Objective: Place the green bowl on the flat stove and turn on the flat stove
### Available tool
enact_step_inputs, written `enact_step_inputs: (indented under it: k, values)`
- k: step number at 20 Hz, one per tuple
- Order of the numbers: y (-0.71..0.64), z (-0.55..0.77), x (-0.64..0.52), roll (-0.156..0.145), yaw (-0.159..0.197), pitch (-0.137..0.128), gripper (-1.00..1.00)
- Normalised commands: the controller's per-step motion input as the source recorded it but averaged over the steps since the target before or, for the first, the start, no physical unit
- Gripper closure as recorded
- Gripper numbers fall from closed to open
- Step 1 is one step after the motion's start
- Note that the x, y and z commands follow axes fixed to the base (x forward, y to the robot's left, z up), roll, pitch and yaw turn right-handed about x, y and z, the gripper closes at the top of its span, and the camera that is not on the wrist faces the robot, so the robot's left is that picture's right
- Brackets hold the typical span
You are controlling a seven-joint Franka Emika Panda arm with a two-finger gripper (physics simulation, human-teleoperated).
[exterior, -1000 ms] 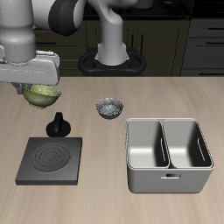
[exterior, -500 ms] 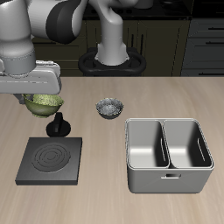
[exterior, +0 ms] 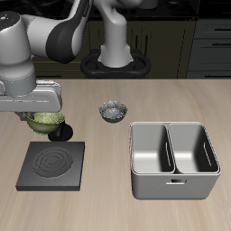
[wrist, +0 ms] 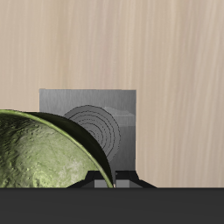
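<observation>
The green bowl (exterior: pixel 42 119) hangs in the air just behind the back edge of the flat stove (exterior: pixel 52 166), a dark square plate with ring marks. My gripper (exterior: pixel 41 114) is shut on the bowl's rim, its body covering only a small part of the bowl. The stove's black knob is partly hidden behind the bowl. In the wrist view the green bowl (wrist: pixel 44 157) fills the near field and the flat stove (wrist: pixel 92 127) lies on the wooden table beyond it.
A small grey-white patterned bowl (exterior: pixel 112 112) sits mid-table. A grey two-compartment metal caddy (exterior: pixel 173 159) stands beside the stove toward the front edge. The robot base (exterior: pixel 115 61) is at the back.
The gripper carrying the green bowl has moved toward the front edge and lower, from behind the stove's knob to right over it, nearing the stove plate.
</observation>
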Motion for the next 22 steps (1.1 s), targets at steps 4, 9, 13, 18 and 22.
enact_step_inputs:
  k: [4, 9, 13, 18, 22]
  values:
    - [0.03, -0.37, 0.01, 0.014, -0.005, 0.027, 1.00]
    - [0.06, -0.26, -0.01, 0.017, -0.012, 0.024, 1.00]
    - [0.08, -0.26, 0.01, 0.012, 0.015, 0.023, 1.00]
    - [0.04, -0.25, 0.00, 0.002, 0.004, 0.017, 1.00]
    - [0.03, -0.27, 0.00, -0.002, 0.000, 0.025, 1.00]
